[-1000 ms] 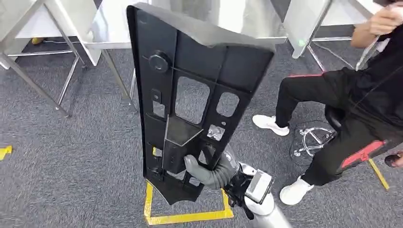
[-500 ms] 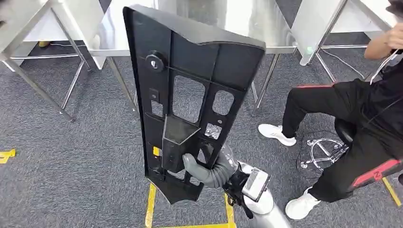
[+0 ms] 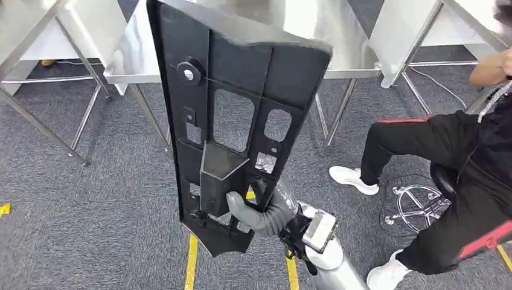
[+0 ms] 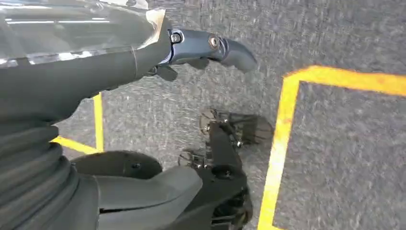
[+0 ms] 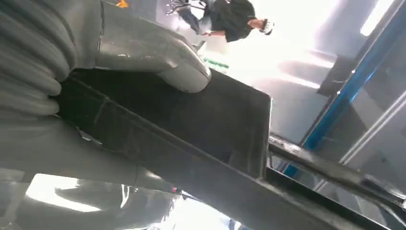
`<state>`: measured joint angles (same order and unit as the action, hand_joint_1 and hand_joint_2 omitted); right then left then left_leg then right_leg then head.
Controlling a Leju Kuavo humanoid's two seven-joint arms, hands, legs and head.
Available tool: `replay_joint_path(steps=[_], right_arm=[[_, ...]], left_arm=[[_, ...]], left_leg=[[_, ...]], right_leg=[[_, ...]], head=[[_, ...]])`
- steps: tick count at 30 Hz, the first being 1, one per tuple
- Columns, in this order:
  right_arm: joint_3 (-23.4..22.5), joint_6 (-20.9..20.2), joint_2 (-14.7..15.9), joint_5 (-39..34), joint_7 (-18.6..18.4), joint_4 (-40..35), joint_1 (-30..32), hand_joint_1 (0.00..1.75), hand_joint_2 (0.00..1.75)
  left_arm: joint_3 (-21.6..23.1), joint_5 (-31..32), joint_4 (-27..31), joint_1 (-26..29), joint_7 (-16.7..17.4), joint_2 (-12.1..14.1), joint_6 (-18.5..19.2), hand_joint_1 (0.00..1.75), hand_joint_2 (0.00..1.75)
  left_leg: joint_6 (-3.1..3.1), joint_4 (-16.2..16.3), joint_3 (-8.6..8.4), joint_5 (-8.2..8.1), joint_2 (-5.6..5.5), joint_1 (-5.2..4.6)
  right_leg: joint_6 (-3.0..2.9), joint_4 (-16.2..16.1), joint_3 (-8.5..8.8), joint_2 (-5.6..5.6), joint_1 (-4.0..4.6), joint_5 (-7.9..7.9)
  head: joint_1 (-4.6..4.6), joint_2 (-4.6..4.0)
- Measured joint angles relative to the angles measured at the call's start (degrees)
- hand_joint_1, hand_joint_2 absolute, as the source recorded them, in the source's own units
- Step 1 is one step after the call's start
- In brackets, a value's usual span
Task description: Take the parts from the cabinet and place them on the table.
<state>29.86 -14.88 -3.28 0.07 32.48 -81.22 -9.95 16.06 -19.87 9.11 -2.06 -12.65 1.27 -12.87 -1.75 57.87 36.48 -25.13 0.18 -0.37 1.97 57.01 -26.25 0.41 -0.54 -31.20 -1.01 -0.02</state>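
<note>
Part: big black plastic panel [image 3: 235, 115] w/ cutouts, held upright, tilted slightly, in front of steel bench [image 3: 338, 36].
Right robot hand [image 3: 256, 214]: grips panel near its lower end, thumb [image 5: 184, 72] pressed on a raised box section.
Left robot hand [image 4: 210, 45]: hangs over grey carpet [image 3: 90, 217], holds nothing; fingers prob. loosely apart, view blurred.
Person [image 3: 465, 157]: seated at right.

Bright, even light overhead, and the steel's catching it.
Glare whitens the table top [image 3: 338, 30]; right wrist view blows out white behind the person [image 5: 230, 19]; carpet [image 4: 344, 38] smears with blur.
</note>
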Motion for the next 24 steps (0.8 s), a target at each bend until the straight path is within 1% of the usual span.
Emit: replay_joint_path(steps=[1,2,3,4,5,6,7,8,9,10,11,12,13,14,15,16,17,18,19,20,21,22,23,24], right_arm=[[0.0,0.02,-0.04,-0.02,0.04,-0.02,-0.19,1.75,1.75],[0.0,0.07,-0.09,0.04,-0.02,-0.02,-0.23,1.75,1.75],[0.0,0.07,-0.04,0.04,0.04,-0.02,-0.4,1.75,1.75],[0.02,0.07,-0.02,0.09,0.02,-0.02,-0.4,1.75,1.75],[0.02,0.07,-0.02,0.4,-0.04,0.0,-0.23,1.75,1.75],[0.02,-0.02,-0.02,0.66,-0.04,0.04,0.01,1.75,1.75],[0.11,-0.13,-0.07,0.9,-0.07,0.2,0.13,1.75,1.75],[0.42,-0.5,-0.37,0.98,0.04,0.53,-0.02,1.75,1.75],[0.76,-0.89,-0.89,0.94,0.46,1.24,-0.34,1.75,1.75],[1.03,-0.92,-1.31,0.94,0.68,1.86,-0.74,1.75,1.75],[1.44,-0.85,-1.79,1.03,0.68,2.47,-1.18,1.75,1.75],[1.77,-0.76,-2.14,1.05,0.68,3.23,-1.59,1.75,1.75],[1.81,-0.74,-2.43,1.03,0.81,3.59,-1.94,1.75,1.75],[1.88,-0.74,-2.79,1.14,0.76,3.93,-2.12,1.75,1.75],[1.86,-0.7,-3.08,1.14,0.76,4.04,-2.35,1.75,1.75],[1.97,-0.66,-3.43,1.01,0.94,4.24,-2.75,1.75,1.75],[2.08,-0.68,-3.76,0.94,1.01,4.35,-2.97,1.75,1.75],[2.16,-0.96,-3.96,0.79,0.92,4.44,-3.32,1.75,1.75],[2.23,-1.27,-4.22,0.3,0.79,4.55,-3.71,1.75,1.75],[2.23,-1.55,-4.57,-0.24,0.22,4.66,-4.15,1.75,1.75],[2.25,-1.99,-4.87,-1.04,-0.67,4.81,-4.66,1.75,1.75],[2.21,-2.03,-5.01,-1.86,-1.27,4.94,-5.23,1.75,1.75],[2.1,-2.03,-5.03,-2.54,-1.82,5.01,-5.93,1.75,1.75],[1.66,-1.94,-5.01,-3.04,-2.25,5.07,-6.65,1.75,1.75]], left_arm=[[-0.02,-0.02,0.02,-0.01,-0.07,-0.02,0.0,0.0,1.75],[-0.02,-0.02,0.04,0.09,-0.07,-0.02,0.0,0.0,1.75],[-0.04,0.0,0.04,0.0,-0.11,0.02,0.0,0.0,1.75],[-0.04,-0.02,0.04,-0.12,-0.13,0.09,-0.04,0.0,1.75],[-0.04,-0.2,0.04,-0.09,-0.2,0.09,-0.07,0.0,1.75],[-0.04,-0.7,0.04,-0.02,-0.29,0.11,-0.15,0.0,1.75],[-0.11,-1.36,0.04,0.13,-0.33,0.11,-0.35,0.0,1.75],[-0.37,-2.06,0.04,0.25,-0.17,0.13,-0.79,0.0,1.75],[-0.63,-2.58,0.04,0.27,0.39,0.13,-1.24,0.0,1.75],[-0.92,-3.08,0.04,0.23,0.92,0.13,-1.53,0.0,1.75],[-1.18,-3.37,0.04,0.2,1.33,0.11,-1.82,0.0,1.75],[-1.48,-3.58,0.02,0.2,1.68,0.11,-2.08,0.0,1.75],[-1.66,-3.67,0.02,0.12,1.88,0.13,-2.19,0.0,1.75],[-1.81,-3.8,0.02,0.05,1.96,0.09,-2.21,0.0,1.75],[-1.86,-3.83,0.02,0.08,2.03,0.11,-2.3,0.0,1.75],[-1.9,-3.85,0.02,0.11,2.08,0.09,-2.34,0.0,1.75],[-1.94,-3.87,0.02,0.01,2.18,0.13,-2.42,0.0,1.75],[-2.08,-4.04,0.04,-0.07,2.34,0.09,-2.73,0.0,1.75],[-2.3,-4.18,0.02,-0.22,2.8,-0.09,-3.17,0.0,1.75],[-2.45,-4.33,0.02,-0.24,3.04,-0.22,-3.61,0.0,1.75],[-2.62,-4.68,0.02,-0.22,3.32,-0.33,-4.13,0.0,1.75],[-2.75,-4.68,0.04,-0.2,3.41,-0.48,-4.39,0.0,1.75],[-2.78,-4.61,0.04,-0.21,3.41,-0.66,-4.37,0.0,1.75],[-2.75,-4.13,0.04,-0.2,3.23,-0.79,-4.09,0.0,1.75]], left_leg=[[-0.44,-0.27,-1.31,0.28,-0.26,0.26],[-0.56,-0.91,-2.27,0.03,-0.33,0.43],[-0.94,-1.22,-3.02,-0.2,-0.37,0.48],[-1.09,-1.31,-3.36,-0.5,-0.4,0.51],[-1.15,-1.34,-3.68,-0.95,-0.51,0.5],[-1.16,-1.34,-4.06,-1.43,-0.65,0.49],[-1.16,-1.34,-4.66,-1.96,-0.77,0.48],[-1.11,-1.34,-5.48,-2.61,-0.87,0.48],[-0.99,-1.34,-6.36,-3.26,-1.01,0.48],[-0.83,-1.34,-7.31,-3.9,-1.06,0.5],[-0.62,-1.35,-8.29,-4.64,-1.07,0.51],[-0.3,-1.4,-8.46,-5.33,-1.14,0.43],[0.01,-1.05,-9.33,-6.33,-1.34,0.13],[0.5,-1.42,-9.1,-7.0,-1.23,0.03],[0.85,-0.99,-10.47,-6.67,-1.29,0.03],[1.01,-0.86,-10.72,-6.87,-1.25,0.04],[1.26,-0.33,-10.73,-7.19,-1.19,0.25],[1.51,2.12,-9.36,-7.21,-0.92,0.34],[1.87,6.18,-6.87,-7.64,-0.68,0.46],[2.23,10.32,-3.87,-8.87,-0.59,0.62],[2.49,13.78,-0.98,-11.0,-0.58,0.71],[2.62,15.84,1.37,-12.95,-0.57,0.76],[2.65,16.0,2.74,-13.56,-0.56,0.78],[2.45,13.92,2.99,-12.18,-0.53,0.78]], right_leg=[[0.15,-0.37,0.78,-0.05,0.12,-0.54],[0.27,1.21,0.15,-0.17,-0.13,-0.9],[0.02,5.29,-2.01,-0.16,-0.05,-1.17],[0.1,10.52,-5.46,-0.16,-0.06,-1.62],[0.11,15.21,-8.93,-0.16,-0.05,-2.82],[-0.26,18.64,-11.88,-0.16,-0.02,-4.77],[-0.5,20.34,-14.08,-0.15,-0.02,-6.27],[-0.27,19.49,-15.06,-0.16,-0.03,-6.12],[0.03,16.71,-14.82,-0.17,-0.04,-4.78],[0.56,12.55,-13.91,-0.17,-0.05,-2.3],[1.19,7.54,-12.68,-0.19,-0.05,1.46],[1.9,3.15,-12.01,-0.33,-0.04,5.85],[0.73,2.05,-12.11,-0.75,-0.01,5.68],[-0.15,2.02,-11.08,-0.72,0.39,5.96],[-0.98,1.71,-10.85,-0.48,0.18,6.7],[-1.59,1.66,-10.62,-0.42,0.15,7.1],[-1.97,1.59,-9.45,-0.24,-0.39,7.05],[-2.43,1.53,-8.82,-0.35,-0.33,6.7],[-2.86,1.53,-8.62,-0.33,-0.3,6.41],[-3.14,1.54,-8.5,-0.26,-0.18,6.15],[-3.25,1.55,-8.36,-0.15,-0.14,5.8],[-3.15,1.55,-8.07,0.08,-0.09,5.41],[-3.16,1.55,-7.62,0.2,-0.04,5.03],[-3.02,1.55,-6.83,0.32,0.0,4.46]], head=[[0.0,0.0],[-0.15,0.0],[-0.07,-0.04],[-0.24,-0.02],[-0.2,-0.02],[-0.28,-0.02],[-0.26,-0.02],[-0.26,-0.02],[-0.28,-0.02],[-0.28,-0.02],[-0.28,-0.02],[-0.39,-0.02],[-0.22,-0.02],[-0.18,-0.02],[-0.24,-0.02],[-0.26,-0.02],[-0.04,-0.02],[-0.17,-0.02],[0.0,-0.02],[-0.11,-0.02],[-0.07,-0.02],[-0.04,-0.02],[-0.07,-0.02],[-0.04,-0.02]])
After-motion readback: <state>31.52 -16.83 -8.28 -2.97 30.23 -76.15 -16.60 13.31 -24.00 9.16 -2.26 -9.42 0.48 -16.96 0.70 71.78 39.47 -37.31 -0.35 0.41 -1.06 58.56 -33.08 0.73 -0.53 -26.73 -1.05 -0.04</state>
